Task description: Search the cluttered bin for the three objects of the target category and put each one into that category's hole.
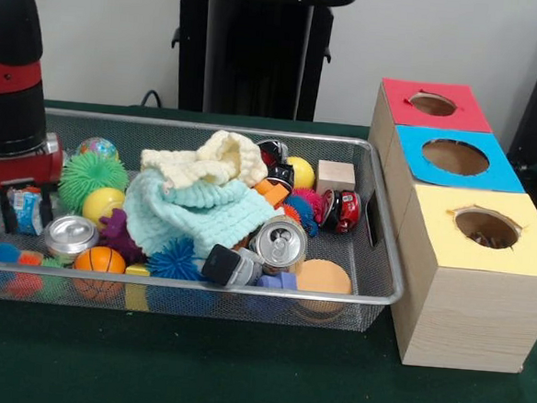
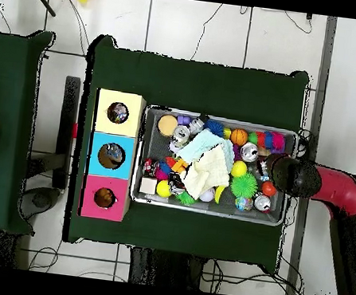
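Green table (image 1: 238, 375), mesh bin (image 1: 197, 293), possibly tiled floor (image 2: 196, 28)

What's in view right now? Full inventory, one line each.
Mesh bin: 1, silver wire, on the green table.
Boxes with holes: 3, in a row beside the bin: red, blue, yellow.
Cloths: 2, cream on top of mint, middle of bin.
Cans: 2 clear in the front view, silver, one upright, one on its side.
Spiky balls: green, blue, several more.
Smooth balls: yellow, orange basketball.
Wood block: 1, tan, far corner near the boxes.
Orange disc: 1, front edge.
Arm: red and black, over the bin's end away from the boxes; pincer low in the bin.
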You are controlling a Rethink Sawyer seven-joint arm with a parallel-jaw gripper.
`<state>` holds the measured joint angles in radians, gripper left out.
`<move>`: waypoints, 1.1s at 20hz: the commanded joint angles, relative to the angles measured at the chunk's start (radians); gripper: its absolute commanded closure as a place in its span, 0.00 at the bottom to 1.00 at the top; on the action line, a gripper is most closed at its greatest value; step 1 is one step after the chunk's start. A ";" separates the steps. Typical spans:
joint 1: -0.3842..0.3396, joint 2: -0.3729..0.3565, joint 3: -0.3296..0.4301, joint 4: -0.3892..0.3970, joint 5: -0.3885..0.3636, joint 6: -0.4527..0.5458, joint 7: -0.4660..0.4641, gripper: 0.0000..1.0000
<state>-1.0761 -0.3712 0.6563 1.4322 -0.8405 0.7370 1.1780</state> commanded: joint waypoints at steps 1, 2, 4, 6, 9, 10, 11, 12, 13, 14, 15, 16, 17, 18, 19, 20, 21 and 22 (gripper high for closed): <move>-0.029 -0.009 0.053 0.089 -0.011 -0.009 -0.264 0.00; -0.029 -0.010 0.054 0.092 -0.012 -0.009 -0.267 0.00; -0.033 -0.010 0.063 0.097 -0.017 -0.008 -0.290 0.00; -0.035 -0.016 0.079 0.111 -0.031 0.001 -0.350 0.00; -0.028 -0.020 0.069 0.108 -0.029 0.046 -0.366 0.00; -0.032 -0.023 0.072 0.111 -0.026 0.052 -0.373 0.00; -0.034 -0.034 0.075 0.117 -0.020 0.060 -0.374 0.00; -0.037 -0.050 0.075 0.130 -0.018 0.061 -0.369 0.00; -0.048 -0.062 0.076 0.137 -0.012 0.071 -0.377 0.00; -0.053 -0.079 0.077 0.151 -0.008 0.078 -0.374 0.00; -0.056 -0.092 0.077 0.163 -0.004 0.087 -0.375 0.00; -0.060 -0.104 0.077 0.175 -0.001 0.094 -0.375 0.00; -0.069 -0.114 0.079 0.191 0.002 0.096 -0.377 0.00; -0.074 -0.118 0.078 0.199 0.002 0.098 -0.377 0.00; -0.081 -0.126 0.082 0.212 0.001 0.094 -0.377 0.00; -0.086 -0.127 0.083 0.217 -0.001 0.089 -0.376 0.00; -0.081 -0.129 0.082 0.220 -0.005 0.090 -0.369 0.00; -0.083 -0.134 0.085 0.225 -0.006 0.091 -0.368 0.00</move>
<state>-1.1400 -0.4613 0.6837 1.5579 -0.8396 0.7370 1.1780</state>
